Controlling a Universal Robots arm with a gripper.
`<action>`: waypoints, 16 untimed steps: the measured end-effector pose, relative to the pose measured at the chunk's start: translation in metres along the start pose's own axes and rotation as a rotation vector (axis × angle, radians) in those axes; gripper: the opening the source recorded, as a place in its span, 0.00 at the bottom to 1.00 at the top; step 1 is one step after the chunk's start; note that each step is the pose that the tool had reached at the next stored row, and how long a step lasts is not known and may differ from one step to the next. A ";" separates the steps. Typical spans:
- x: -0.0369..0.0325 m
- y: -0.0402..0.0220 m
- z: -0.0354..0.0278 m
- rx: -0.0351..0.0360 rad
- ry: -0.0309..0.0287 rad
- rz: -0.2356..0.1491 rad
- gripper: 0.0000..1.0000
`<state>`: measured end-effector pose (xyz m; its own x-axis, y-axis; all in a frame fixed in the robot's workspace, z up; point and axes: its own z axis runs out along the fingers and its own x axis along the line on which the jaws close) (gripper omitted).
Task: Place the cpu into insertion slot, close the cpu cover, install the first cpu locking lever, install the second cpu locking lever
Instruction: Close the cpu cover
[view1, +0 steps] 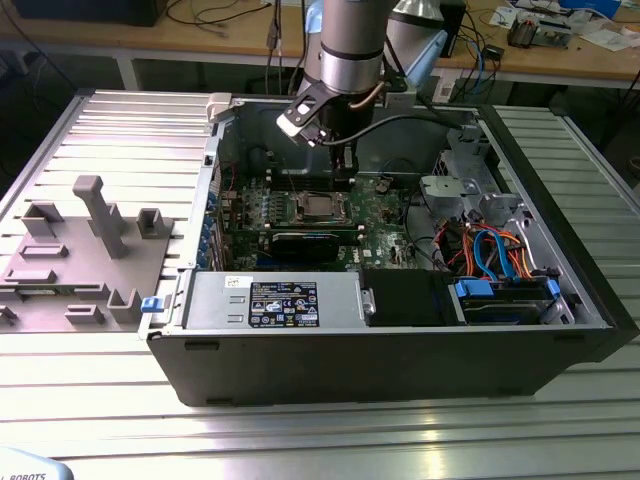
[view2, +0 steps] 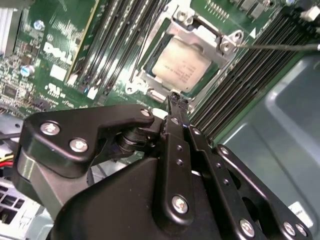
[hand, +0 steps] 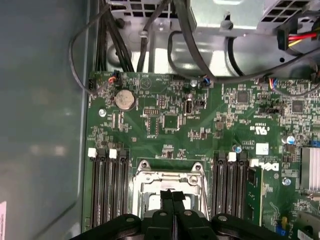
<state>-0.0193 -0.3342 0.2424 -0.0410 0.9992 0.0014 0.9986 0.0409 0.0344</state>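
Second wrist view: tool (view2: 177, 101), tips pressed together w/ nothing held, is poised just short of cpu cover (view2: 197, 34) near edge. Straight ahead, cpu (view2: 176, 67) is seated flat in insertion slot (view2: 148, 76), framed by cover; thin lever rod (view2: 280, 46) is seen beyond.

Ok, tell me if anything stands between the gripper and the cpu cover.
Nothing visible does. In the second wrist view the shut gripper hangs right at the edge of the cpu cover, which lies down around the cpu.
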 end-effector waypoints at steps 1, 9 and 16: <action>0.0001 -0.0029 0.0028 0.0000 0.0000 0.000 0.11; 0.0002 -0.0064 0.0088 0.0596 0.0012 0.000 0.11; 0.0008 -0.0203 0.0119 0.0595 0.0012 0.000 0.11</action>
<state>-0.0391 -0.3342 0.2298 -0.0408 0.9992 0.0026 0.9989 0.0408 -0.0251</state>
